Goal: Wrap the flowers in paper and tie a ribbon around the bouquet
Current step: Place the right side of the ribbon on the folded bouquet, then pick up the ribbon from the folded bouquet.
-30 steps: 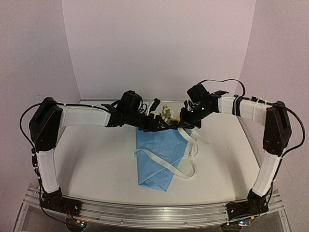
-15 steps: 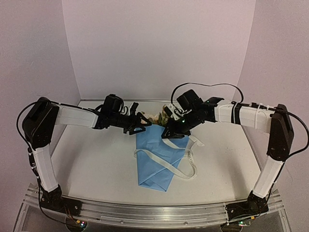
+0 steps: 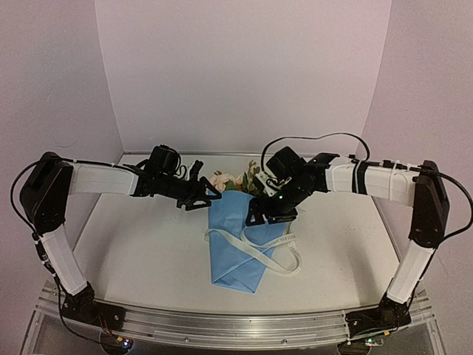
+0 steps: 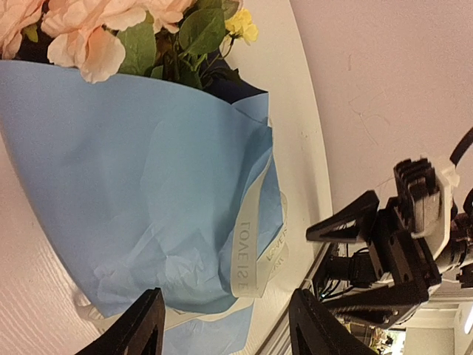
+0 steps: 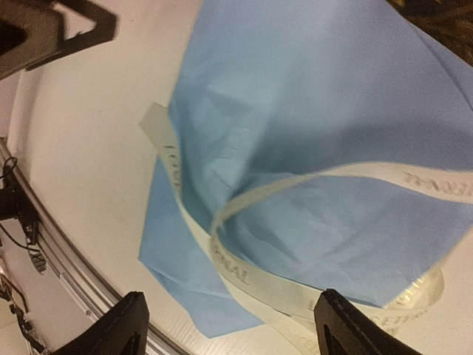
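The bouquet lies flat on the table, its light-blue paper (image 3: 233,222) folded into a cone that points toward the near edge. Pink and cream flowers (image 3: 230,180) with green leaves stick out of the far end. The off-white lettered ribbon (image 3: 247,249) crosses the cone loosely and loops off to its right. My left gripper (image 3: 201,198) stands open just left of the cone's mouth, holding nothing. In the left wrist view its gripper (image 4: 229,329) faces paper (image 4: 133,185), ribbon (image 4: 247,251) and flowers (image 4: 81,37). My right gripper (image 3: 267,217) hovers open over the cone's upper right. In the right wrist view its gripper (image 5: 233,325) is empty above ribbon (image 5: 236,274) and paper (image 5: 295,111).
The white table (image 3: 140,251) is enclosed by pale walls on three sides. An aluminium rail (image 3: 236,322) with both arm bases runs along the near edge. The two grippers stand close together at the cone's mouth, the right arm's gripper (image 4: 392,244) showing in the left wrist view.
My right gripper has opened and swung left and nearer, over the cone. My left gripper has drawn back to the left, off the flowers. The ribbon's upper right part now lies lower.
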You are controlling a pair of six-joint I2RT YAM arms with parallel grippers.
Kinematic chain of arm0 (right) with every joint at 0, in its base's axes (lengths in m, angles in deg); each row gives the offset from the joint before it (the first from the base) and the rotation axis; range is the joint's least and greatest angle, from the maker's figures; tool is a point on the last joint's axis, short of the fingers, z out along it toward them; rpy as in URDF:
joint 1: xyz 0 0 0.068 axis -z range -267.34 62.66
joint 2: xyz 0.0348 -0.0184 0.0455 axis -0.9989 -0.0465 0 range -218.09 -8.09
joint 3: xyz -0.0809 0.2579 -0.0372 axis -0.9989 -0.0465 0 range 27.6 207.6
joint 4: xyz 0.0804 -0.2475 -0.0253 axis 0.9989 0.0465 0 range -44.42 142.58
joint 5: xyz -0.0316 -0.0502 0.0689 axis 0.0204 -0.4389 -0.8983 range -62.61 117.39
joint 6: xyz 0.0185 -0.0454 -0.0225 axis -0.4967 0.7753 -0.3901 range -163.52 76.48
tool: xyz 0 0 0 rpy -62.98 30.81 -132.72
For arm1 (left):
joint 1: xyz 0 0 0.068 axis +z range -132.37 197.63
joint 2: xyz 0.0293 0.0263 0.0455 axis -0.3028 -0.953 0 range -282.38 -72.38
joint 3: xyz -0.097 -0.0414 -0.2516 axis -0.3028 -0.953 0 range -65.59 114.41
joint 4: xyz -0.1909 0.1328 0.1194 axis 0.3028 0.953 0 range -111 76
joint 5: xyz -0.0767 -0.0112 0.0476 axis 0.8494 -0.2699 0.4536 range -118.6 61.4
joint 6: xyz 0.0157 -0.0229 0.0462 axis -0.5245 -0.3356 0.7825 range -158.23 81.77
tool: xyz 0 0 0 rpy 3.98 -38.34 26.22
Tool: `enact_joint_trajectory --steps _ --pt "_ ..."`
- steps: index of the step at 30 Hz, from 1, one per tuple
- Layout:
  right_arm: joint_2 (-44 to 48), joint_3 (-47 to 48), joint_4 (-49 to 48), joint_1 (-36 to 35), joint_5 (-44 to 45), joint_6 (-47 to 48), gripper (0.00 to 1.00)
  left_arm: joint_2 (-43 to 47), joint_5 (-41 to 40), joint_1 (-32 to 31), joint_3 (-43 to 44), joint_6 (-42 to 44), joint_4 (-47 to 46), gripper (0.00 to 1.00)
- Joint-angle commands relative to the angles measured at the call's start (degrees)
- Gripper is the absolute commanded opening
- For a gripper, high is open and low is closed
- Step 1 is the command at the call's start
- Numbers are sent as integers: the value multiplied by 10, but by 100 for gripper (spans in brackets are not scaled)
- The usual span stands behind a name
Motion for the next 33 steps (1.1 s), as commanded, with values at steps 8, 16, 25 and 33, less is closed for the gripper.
enact_joint_trajectory --steps 8,16,25,33 --pt "124 -186 15 26 111 -71 73 -70 -63 -72 163 106 132 60" --pt "100 -244 -28 21 153 -94 68 -180 -142 -135 313 179 257 59" --pt "40 -239 -44 9 169 -110 61 -249 -166 -169 397 206 309 59" --pt "38 -248 -49 -2 182 -133 31 -283 -192 -179 446 218 340 36"
